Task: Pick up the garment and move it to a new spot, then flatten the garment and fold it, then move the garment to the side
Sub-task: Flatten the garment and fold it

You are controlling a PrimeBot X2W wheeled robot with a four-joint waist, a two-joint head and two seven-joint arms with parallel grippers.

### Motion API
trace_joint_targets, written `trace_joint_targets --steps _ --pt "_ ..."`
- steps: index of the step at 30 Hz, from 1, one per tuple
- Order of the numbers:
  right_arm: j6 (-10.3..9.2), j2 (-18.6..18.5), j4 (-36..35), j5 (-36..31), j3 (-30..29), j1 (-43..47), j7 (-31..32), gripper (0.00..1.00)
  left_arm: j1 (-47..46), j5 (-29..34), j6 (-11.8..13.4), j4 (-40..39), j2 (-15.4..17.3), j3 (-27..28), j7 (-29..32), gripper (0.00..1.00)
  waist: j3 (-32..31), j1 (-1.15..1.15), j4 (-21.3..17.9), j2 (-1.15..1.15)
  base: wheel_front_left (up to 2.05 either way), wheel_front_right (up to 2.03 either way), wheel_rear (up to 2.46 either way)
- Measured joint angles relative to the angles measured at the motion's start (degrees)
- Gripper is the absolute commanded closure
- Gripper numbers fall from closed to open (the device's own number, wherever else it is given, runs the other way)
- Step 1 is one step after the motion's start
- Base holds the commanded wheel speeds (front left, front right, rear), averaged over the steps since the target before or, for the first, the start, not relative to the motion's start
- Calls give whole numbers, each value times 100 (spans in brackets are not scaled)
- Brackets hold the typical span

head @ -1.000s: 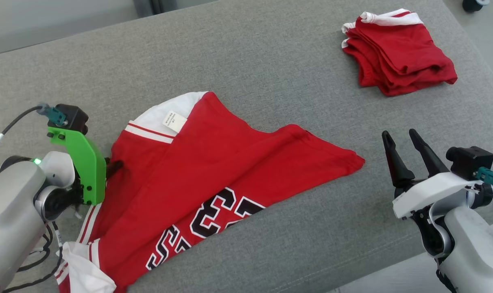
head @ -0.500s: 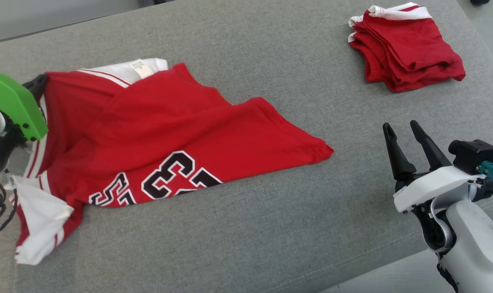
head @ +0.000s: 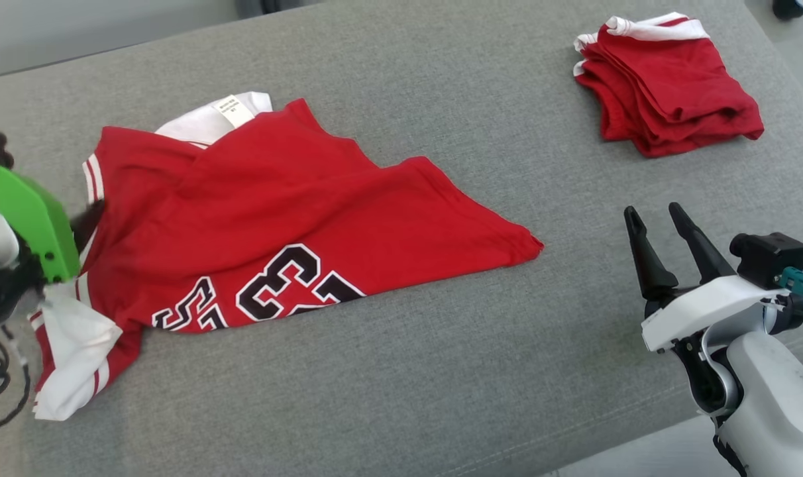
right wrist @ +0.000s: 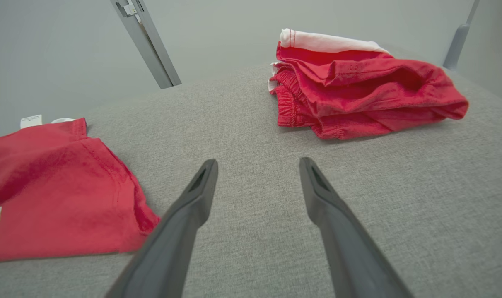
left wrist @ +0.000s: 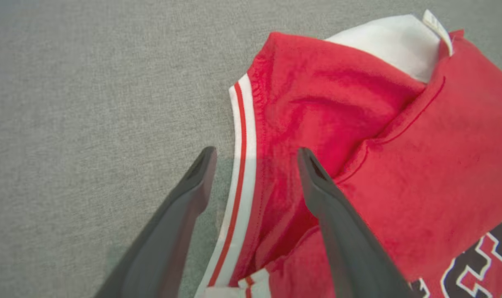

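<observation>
- While our left gripper [left wrist: 256, 152] stands with its jaws spread wide, one finger sits over the garment [head: 295, 199] and its red cloth, the other over the bare grey cushion [left wrist: 68, 124], with the striped trim [left wrist: 240, 165] between them; nothing is clamped.
- We hold our right gripper [head: 654, 212] wide open too, well apart from the garment's pointed right corner, gripping nothing.
- We see the garment lying spread but rumpled on the cushion, with printed numbers [head: 289, 285] near its front edge and a white label [head: 232, 111] at its far edge.
- Beyond the garment's right corner, far back, sits a folded red pile [head: 666, 86].
</observation>
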Motion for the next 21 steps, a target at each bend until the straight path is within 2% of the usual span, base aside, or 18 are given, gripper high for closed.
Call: trace_joint_targets --steps 3,9,14,21 --pt "0 0 1 -7 13 62 -1 0 123 -146 -14 -74 191 -88 593 0 -84 0 83 0 0 0 0" --pt "0 -37 8 -20 -8 144 -1 0 174 -246 138 -519 609 -51 806 0 -217 0 216 0 0 0 0" --pt "0 -49 32 -23 29 203 -1 0 465 -445 492 -1048 831 -88 1235 0 -308 0 330 0 0 0 0" --pt "0 -27 30 -14 134 168 -1 0 721 -814 929 -1750 929 -13 1560 0 -324 0 339 0 0 0 0"
